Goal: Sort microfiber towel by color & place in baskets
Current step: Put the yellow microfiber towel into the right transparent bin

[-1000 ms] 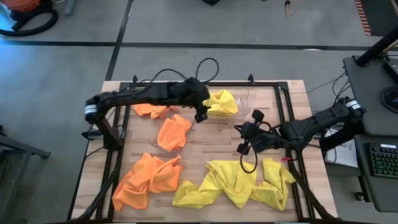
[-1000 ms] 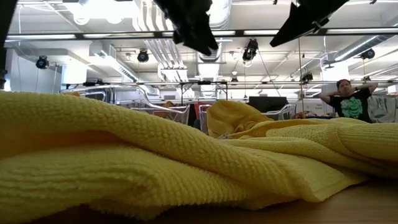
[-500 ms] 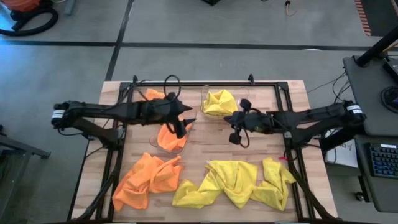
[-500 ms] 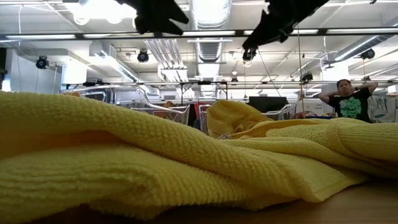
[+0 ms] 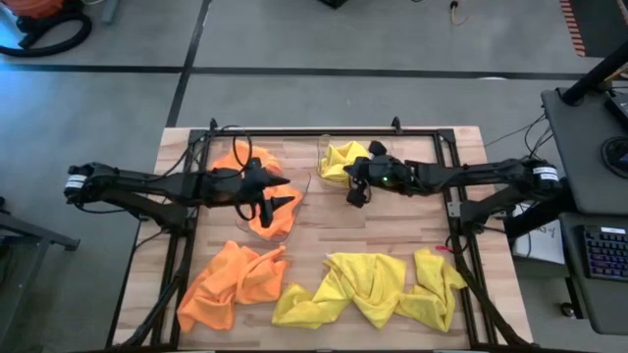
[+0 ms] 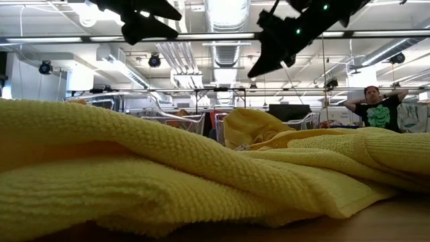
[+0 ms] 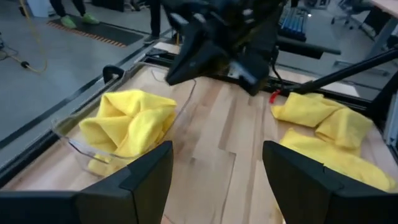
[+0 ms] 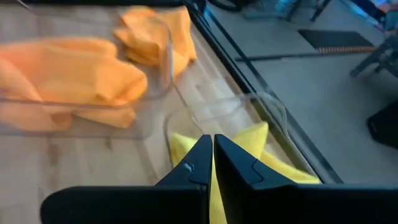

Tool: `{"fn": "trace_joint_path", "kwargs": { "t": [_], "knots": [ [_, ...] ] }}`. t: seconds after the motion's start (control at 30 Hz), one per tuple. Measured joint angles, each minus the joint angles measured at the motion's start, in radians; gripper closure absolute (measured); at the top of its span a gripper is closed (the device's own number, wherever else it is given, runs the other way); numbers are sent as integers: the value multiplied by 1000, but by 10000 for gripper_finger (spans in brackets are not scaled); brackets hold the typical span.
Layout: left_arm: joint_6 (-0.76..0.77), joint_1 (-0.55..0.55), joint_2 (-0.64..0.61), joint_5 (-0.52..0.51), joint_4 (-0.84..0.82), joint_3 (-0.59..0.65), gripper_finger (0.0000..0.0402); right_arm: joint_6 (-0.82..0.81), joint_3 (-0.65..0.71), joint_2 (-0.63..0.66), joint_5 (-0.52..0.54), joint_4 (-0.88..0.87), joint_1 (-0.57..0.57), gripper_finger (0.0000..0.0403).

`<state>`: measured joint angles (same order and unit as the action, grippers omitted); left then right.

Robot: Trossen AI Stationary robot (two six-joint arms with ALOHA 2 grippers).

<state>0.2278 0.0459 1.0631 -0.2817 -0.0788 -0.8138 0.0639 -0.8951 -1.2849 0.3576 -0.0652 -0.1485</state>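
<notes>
Two clear baskets sit mid-table: the left gripper (image 5: pixel 278 195), jaws spread and empty, hovers over the orange-towel basket (image 5: pixel 294 218); the right gripper (image 5: pixel 351 186), pinched closed and empty, has the yellow-towel basket (image 5: pixel 323 147) at its 11 o'clock.

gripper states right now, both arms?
Left tool: open, holding nothing, above the orange towel in its basket.
Right tool: closed, holding nothing, over the yellow towel.

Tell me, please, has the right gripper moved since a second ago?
Yes. In the high view the right gripper has moved from the table's middle toward the far edge, now beside the basket holding a yellow towel.
</notes>
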Motion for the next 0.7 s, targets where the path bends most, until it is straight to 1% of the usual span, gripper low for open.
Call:
{"fn": "trace_joint_path", "kwargs": {
  "t": [0.17, 0.33, 0.47, 0.7],
  "knots": [
    [18, 6, -44, 0, 29, 44, 170, -2, 0, -81, 0, 13, -34, 390],
    [21, 6, -67, 0, 31, 62, 170, -7, 0, -175, -2, 52, -60, 390],
    [21, 6, -68, 0, 33, 65, 170, -51, 0, -227, -7, 52, -93, 390],
    [21, 6, -67, 0, 31, 64, 170, -143, 0, -245, -119, 54, -166, 390]
  ]
}}
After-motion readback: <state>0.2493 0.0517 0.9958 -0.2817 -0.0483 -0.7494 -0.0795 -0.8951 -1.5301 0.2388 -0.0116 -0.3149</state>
